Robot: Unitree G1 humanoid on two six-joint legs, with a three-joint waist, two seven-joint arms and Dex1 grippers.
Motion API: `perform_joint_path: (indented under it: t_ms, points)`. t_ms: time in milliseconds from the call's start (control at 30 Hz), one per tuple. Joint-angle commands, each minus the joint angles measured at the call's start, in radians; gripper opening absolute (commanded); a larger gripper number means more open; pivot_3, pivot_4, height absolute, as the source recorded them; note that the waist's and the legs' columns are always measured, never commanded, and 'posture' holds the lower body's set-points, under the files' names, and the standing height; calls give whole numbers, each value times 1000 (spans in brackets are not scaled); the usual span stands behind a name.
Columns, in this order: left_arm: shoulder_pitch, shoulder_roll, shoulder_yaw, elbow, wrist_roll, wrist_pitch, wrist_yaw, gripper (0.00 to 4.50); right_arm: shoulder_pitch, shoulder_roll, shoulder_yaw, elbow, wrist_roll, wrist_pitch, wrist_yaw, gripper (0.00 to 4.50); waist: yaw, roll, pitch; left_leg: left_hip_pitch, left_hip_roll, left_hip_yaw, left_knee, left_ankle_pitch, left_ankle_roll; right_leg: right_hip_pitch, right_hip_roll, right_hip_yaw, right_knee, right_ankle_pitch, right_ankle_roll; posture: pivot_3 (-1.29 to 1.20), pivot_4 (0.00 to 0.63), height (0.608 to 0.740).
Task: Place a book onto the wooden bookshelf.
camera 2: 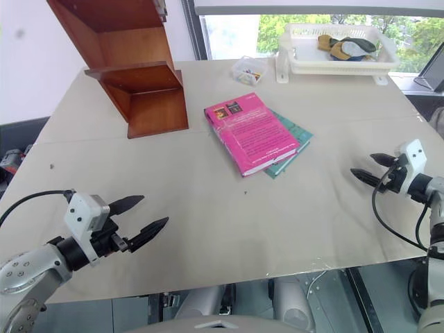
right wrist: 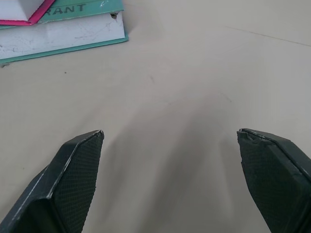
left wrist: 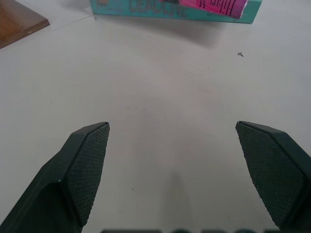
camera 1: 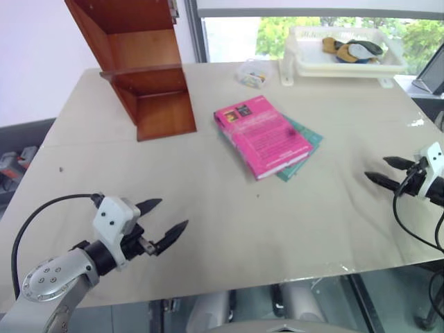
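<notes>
Sitting untouched atop the teal book (camera 1: 305, 142), the book (camera 1: 262, 135) right of the wooden bookshelf (camera 1: 142, 69), left gripper (camera 1: 161, 225) and right gripper (camera 1: 390, 171) spread, empty, nothing placed.

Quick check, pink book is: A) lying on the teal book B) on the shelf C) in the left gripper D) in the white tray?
A: the pink book lies flat on the teal book mid-table, apart from the shelf and from both open grippers.

A bright pink book (camera 1: 262, 136) overlies a teal-green book (camera 1: 306, 143); the wooden bookshelf (camera 1: 142, 66) is reddish-brown.
</notes>
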Motion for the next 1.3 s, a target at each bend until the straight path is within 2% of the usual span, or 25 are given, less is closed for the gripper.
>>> perform_joint_path:
  t_ms: [33,167,833,1300]
  points:
    - [25,-19,32,-54,-3,-33,14,4485,-50,-8,6,29,-17,-26,17,4500,-2,0,0,0,0,0,0,0,0,0,0,0,0,0,0,0,150,740]
    - [45,-38,38,-65,-10,-48,21,4485,-79,-12,19,58,-34,-39,29,4500,-3,0,0,1,0,1,0,0,0,0,0,0,0,0,0,0,150,740]
    - [-18,18,22,26,0,-75,-30,4485,-8,-22,-15,-2,-11,-31,16,4500,0,0,0,0,0,1,0,0,0,0,0,-1,0,0,0,0,150,740]
    - [-130,42,-27,97,-11,-65,-49,4485,99,-37,-57,-157,38,13,11,4500,1,0,0,0,0,0,0,0,0,0,0,-1,0,0,0,0,150,740]
